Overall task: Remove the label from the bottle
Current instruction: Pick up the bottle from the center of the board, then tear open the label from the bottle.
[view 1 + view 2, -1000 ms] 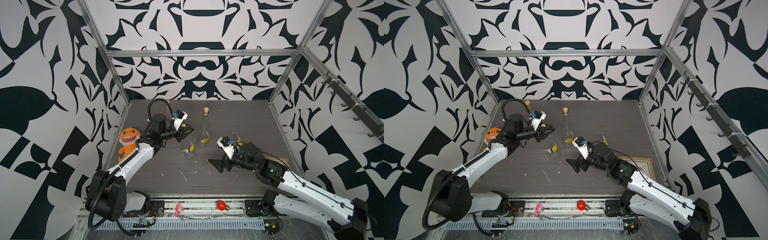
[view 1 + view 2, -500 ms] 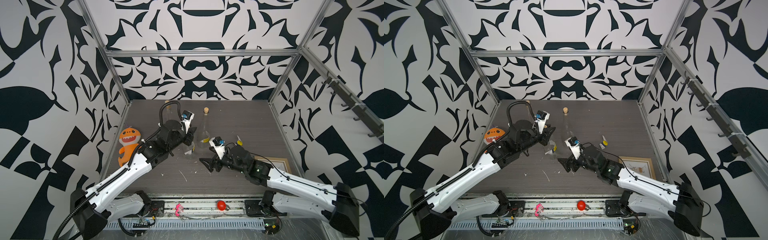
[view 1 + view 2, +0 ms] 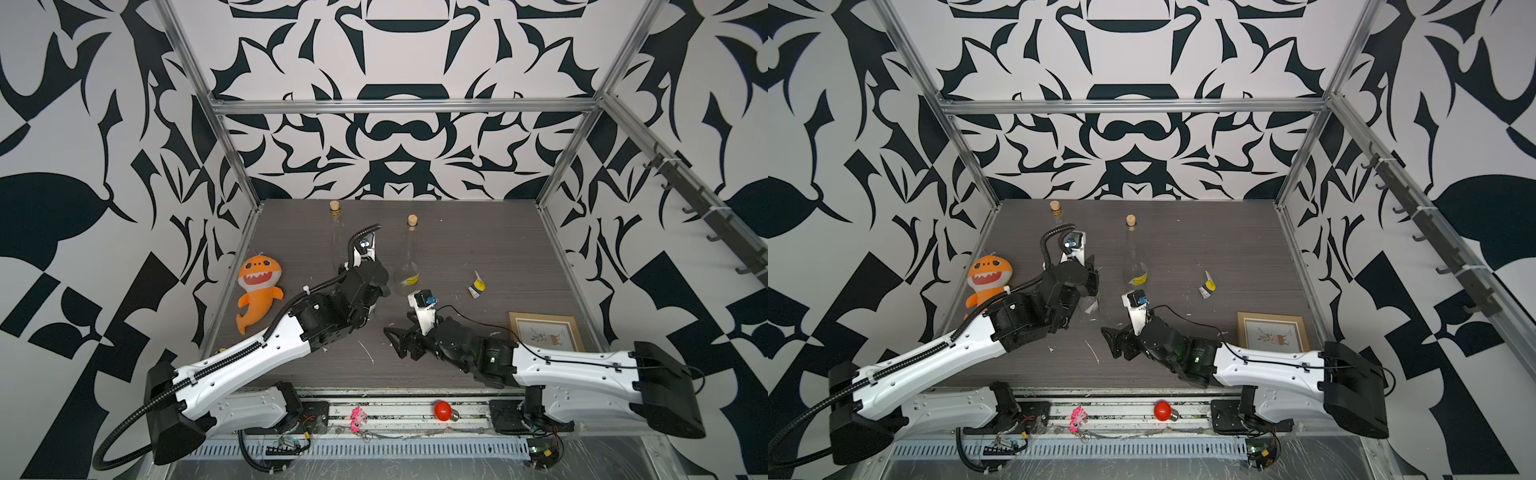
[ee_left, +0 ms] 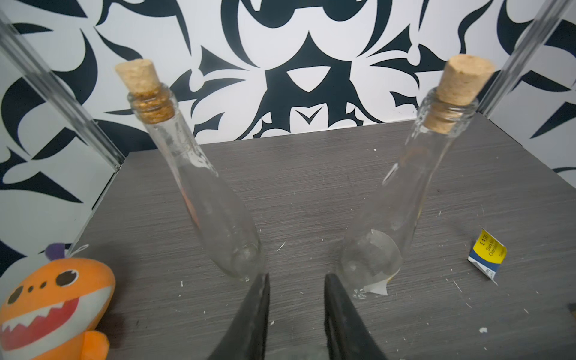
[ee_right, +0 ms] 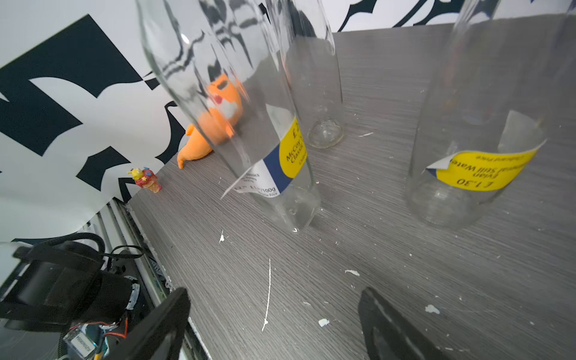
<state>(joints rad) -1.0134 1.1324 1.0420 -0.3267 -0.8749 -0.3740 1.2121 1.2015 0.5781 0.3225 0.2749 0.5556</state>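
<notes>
Three clear glass bottles stand on the grey table. The nearest bottle [image 5: 274,187] carries a blue, yellow and white label [image 5: 280,162] with one corner lifted; in a top view only a white bit of it [image 3: 1090,306] shows beside my left wrist [image 3: 365,282]. A corked bottle [image 3: 409,257] [image 4: 405,193] has a half-peeled yellow label [image 5: 480,171]. The back corked bottle [image 3: 335,232] [image 4: 212,212] is bare. My left gripper [image 4: 295,277] points between the two corked bottles, jaws closed on the neck of the nearest bottle. My right gripper [image 3: 395,343] [image 5: 274,293] hovers low over the table, open wide and empty.
A loose yellow and blue label [image 3: 477,286] lies at the right. An orange shark plush [image 3: 257,286] lies by the left wall, a framed picture [image 3: 544,332] at the front right. A red bulb [image 3: 444,410] sits on the front rail. White scraps [image 5: 268,293] litter the table.
My left arm has lifted its gripper a little and turned it forward at the nearest bottle. My right gripper has moved left and nearer the front, its jaws a little less wide.
</notes>
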